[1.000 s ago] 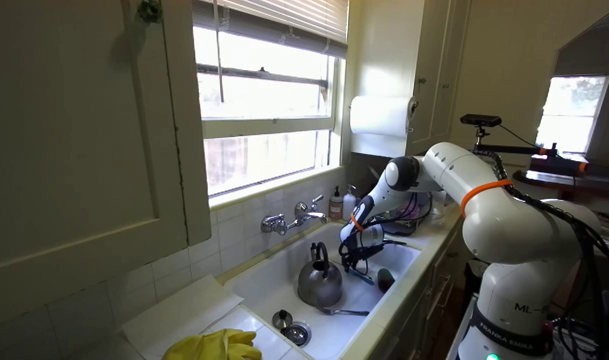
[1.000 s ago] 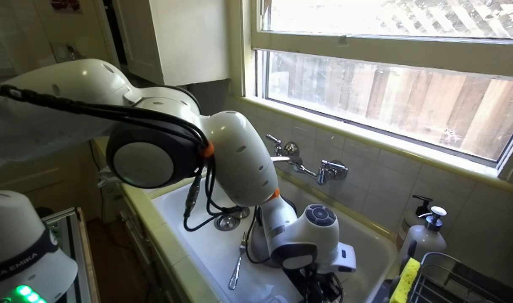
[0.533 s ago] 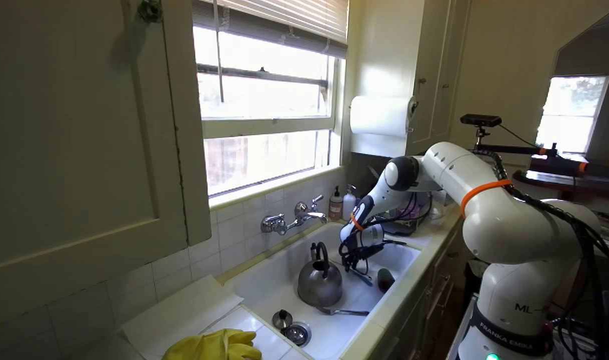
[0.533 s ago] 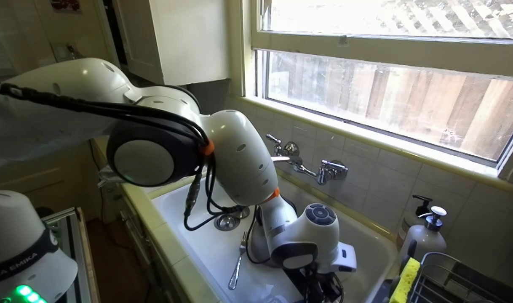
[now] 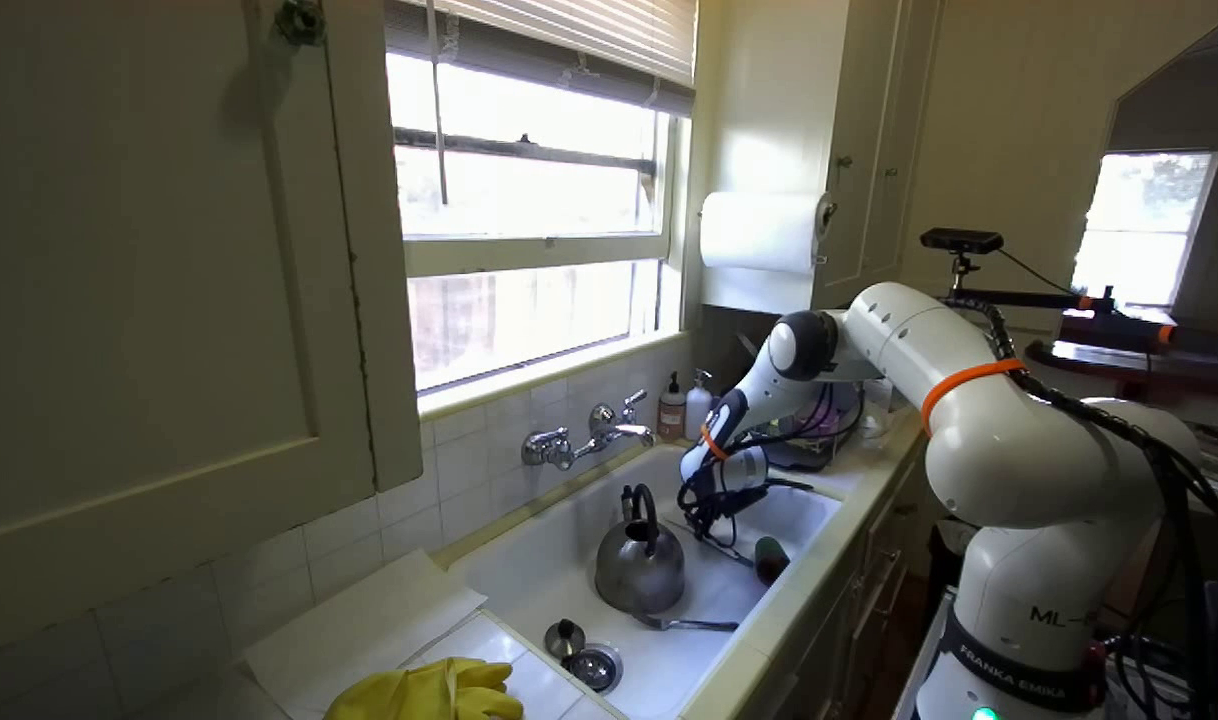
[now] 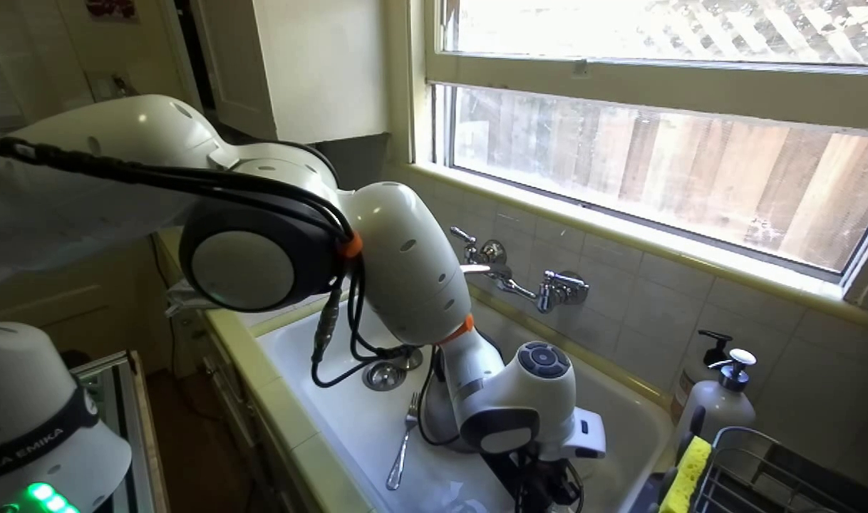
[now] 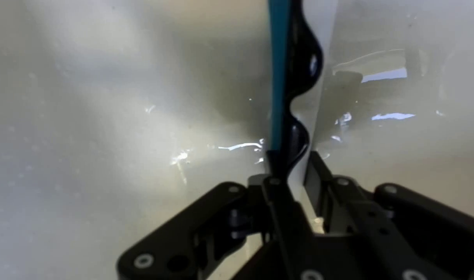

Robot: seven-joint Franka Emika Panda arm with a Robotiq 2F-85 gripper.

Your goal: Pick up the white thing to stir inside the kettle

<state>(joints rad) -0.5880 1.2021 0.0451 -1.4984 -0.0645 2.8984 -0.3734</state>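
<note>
In an exterior view a yellow glove lies beside the left end of the sink; past the drain the kettle stands upright, open floor between it and the front edge, where a fork lies. Farther right the gripper hangs inside the sink, its fingers narrow, pinching a teal-and-black tool with a whitish strip along it; a dark rounded thing sits near that edge.

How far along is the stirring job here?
Looks done: the reach, with the gripper low in the sink. In hand: the grasp, seemingly; its fingers are at the blue-edged tool, though a firm hold isn't clear. Left: probably the lift, then the stirring; no tool shows in the kettle.
</note>
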